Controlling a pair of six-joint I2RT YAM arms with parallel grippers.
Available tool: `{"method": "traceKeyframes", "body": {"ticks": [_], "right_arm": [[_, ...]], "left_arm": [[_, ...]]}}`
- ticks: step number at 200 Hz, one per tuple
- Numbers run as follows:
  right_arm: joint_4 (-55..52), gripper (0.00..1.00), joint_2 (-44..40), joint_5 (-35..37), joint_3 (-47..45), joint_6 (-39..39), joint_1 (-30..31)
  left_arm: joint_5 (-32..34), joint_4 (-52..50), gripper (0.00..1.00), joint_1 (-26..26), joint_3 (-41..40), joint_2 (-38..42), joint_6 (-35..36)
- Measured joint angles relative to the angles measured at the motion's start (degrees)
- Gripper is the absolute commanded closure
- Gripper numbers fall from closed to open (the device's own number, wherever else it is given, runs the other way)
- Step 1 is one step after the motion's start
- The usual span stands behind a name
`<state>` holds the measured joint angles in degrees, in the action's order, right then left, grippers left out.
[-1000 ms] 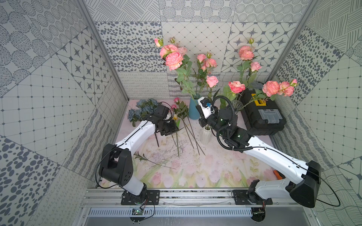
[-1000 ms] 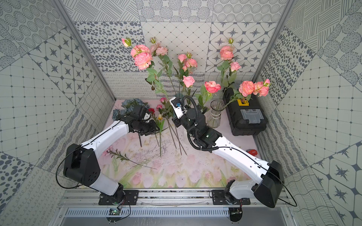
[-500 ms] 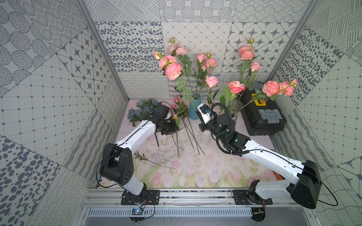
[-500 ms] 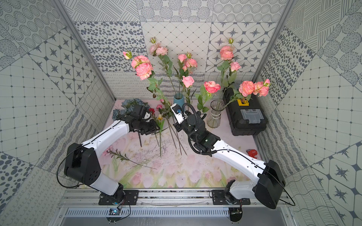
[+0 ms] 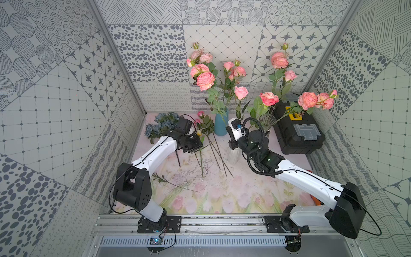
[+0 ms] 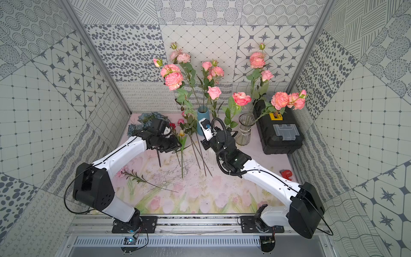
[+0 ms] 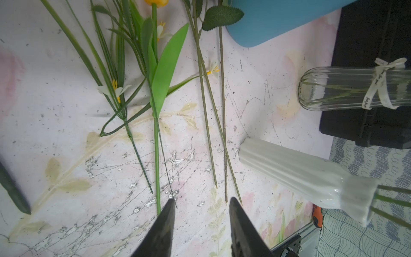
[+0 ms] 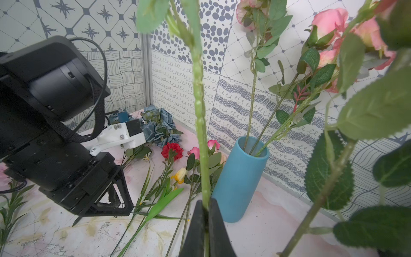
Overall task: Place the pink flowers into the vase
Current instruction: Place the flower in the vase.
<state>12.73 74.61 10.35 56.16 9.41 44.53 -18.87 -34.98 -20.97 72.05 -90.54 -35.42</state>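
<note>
Currently the right pincer (image 8: pixel 205 203) is clamped on one upright green stem (image 8: pixel 200 111) of the pink flowers (image 5: pixel 205 80), just beside the blue vase (image 8: pixel 240 182), where other pink stems already stand. Meanwhile the left pincer (image 7: pixel 201 201) hangs with jaws apart and empty over loose stems (image 7: pixel 208 133) lying on the surface (image 7: pixel 266 77).

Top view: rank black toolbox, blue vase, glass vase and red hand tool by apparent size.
1. black toolbox: clearly largest.
2. blue vase and glass vase: look about alike. The blue one is partly hidden by the arm, so they are not ranked.
3. red hand tool: smallest.
</note>
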Motion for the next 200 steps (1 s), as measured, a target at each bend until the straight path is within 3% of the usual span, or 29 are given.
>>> {"method": "traceKeyframes", "body": {"ticks": [200], "right_arm": [[1.03, 1.00, -0.52, 0.20, -3.91, -2.60, -0.59]], "left_arm": [[0.22, -0.24, 0.60, 0.00, 0.70, -0.26, -0.13]]}}
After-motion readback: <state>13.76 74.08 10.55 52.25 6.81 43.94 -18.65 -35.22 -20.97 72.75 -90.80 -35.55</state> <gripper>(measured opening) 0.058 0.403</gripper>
